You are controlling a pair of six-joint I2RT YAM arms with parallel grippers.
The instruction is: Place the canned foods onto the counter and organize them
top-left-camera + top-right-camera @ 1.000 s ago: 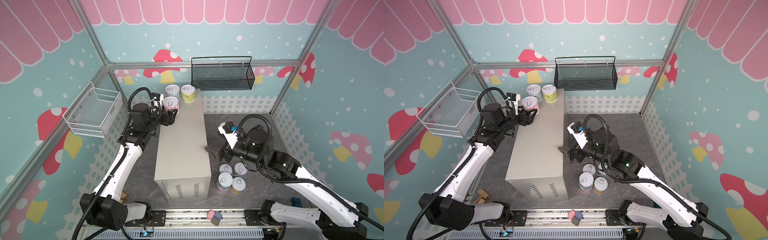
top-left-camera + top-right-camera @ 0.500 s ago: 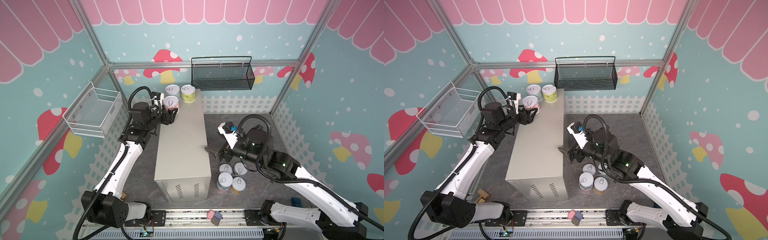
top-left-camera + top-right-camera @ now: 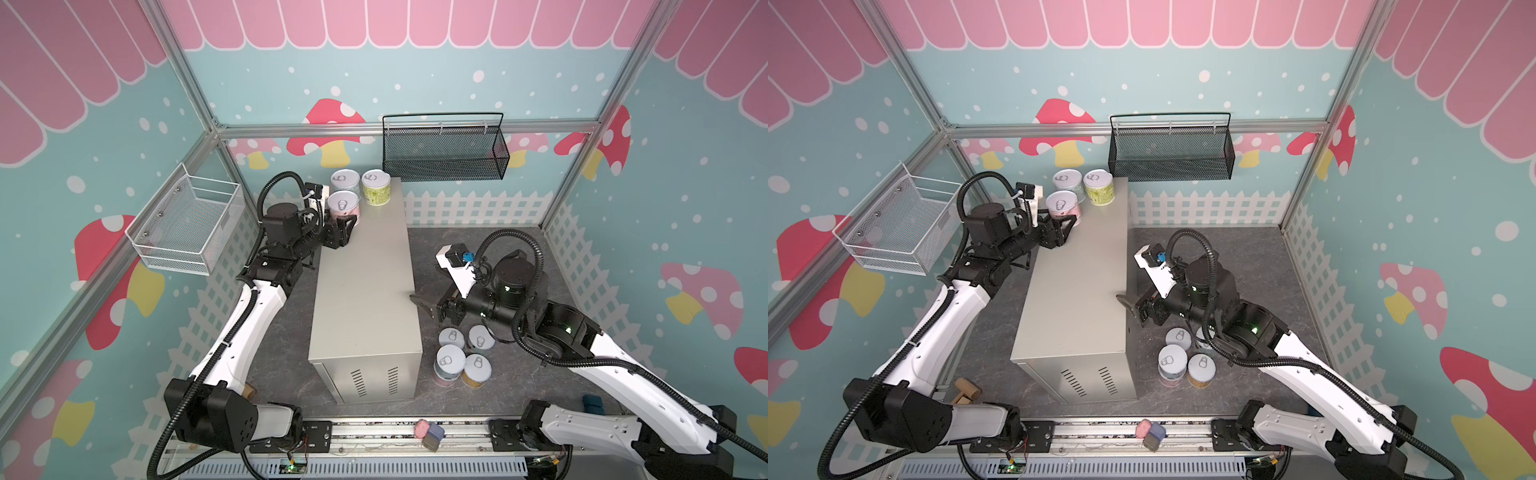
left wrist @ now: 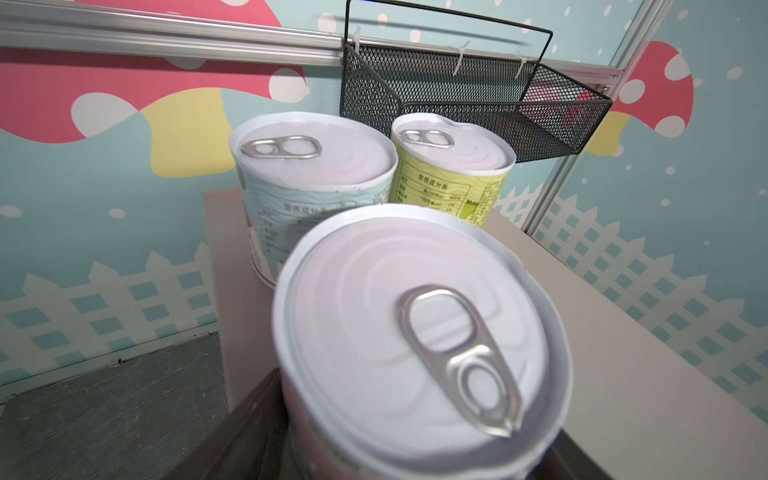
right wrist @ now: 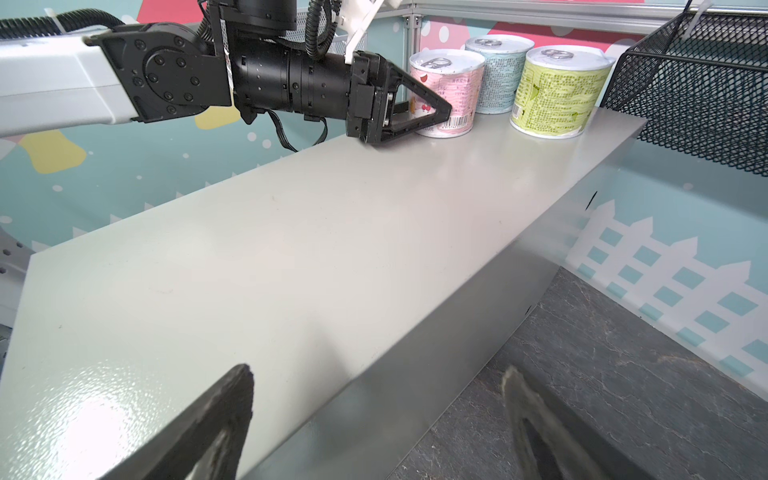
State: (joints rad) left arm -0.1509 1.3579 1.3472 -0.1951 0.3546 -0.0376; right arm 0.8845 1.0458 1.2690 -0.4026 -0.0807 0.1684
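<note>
Right wrist view: you see the left gripper point(image 5: 440, 109) reaching low over the far end of the counter point(image 5: 291, 249), its black triangular fingers set on either side of the pink can point(image 5: 461, 83), which stands upright on the counter top. The fingers lie close against the can's sides, but whether they press on it cannot be told. Just beyond it a light blue can point(image 5: 498, 75) and a yellow-green can point(image 5: 557, 91) stand upright side by side at the counter's end, near the black mesh basket point(image 5: 706, 83). Your right gripper point(image 5: 376, 374) holds nothing. Its two fingers gape wide, one over the counter's long edge, the other over the dark marbled floor point(image 5: 623, 374). In both top views it hangs at the counter's right side, about midway along. On the floor beneath that arm, four more cans point(image 3: 449, 359) cluster lids up, close beside the counter's vented end.
</note>
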